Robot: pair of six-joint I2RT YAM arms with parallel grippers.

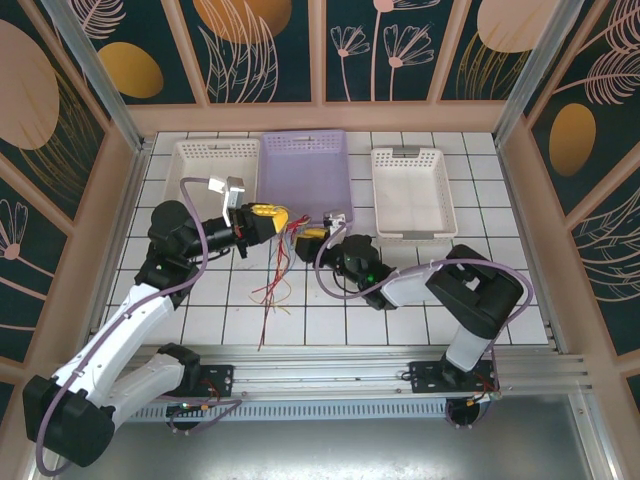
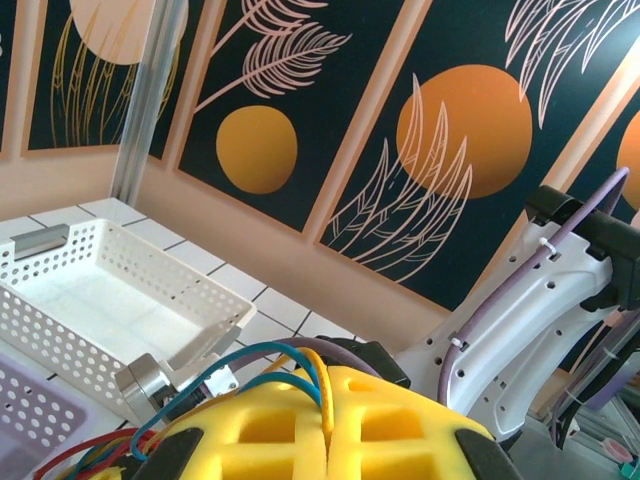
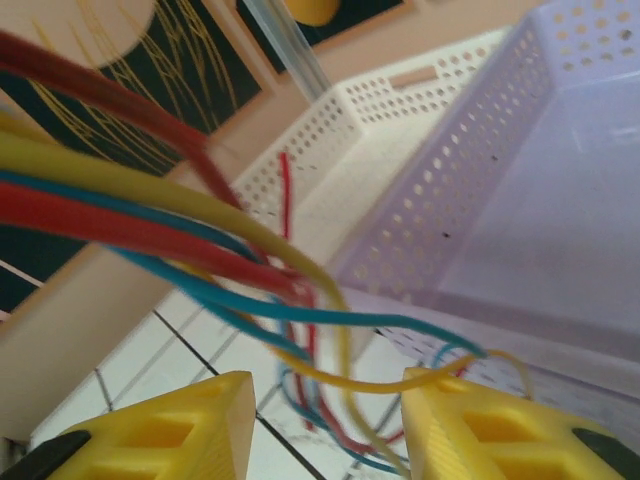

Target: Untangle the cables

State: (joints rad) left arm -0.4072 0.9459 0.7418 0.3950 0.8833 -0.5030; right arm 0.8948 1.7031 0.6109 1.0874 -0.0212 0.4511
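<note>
Barely started tbh; the cables are one red, yellow and blue snarl strung between the arms, ends trailing onto the table; left gripper is clamped on them; right gripper gapes around loose strands.

The white-tiled table carries three baskets in a row at its far side, white, purple and white, with cables trailing nearer.
</note>
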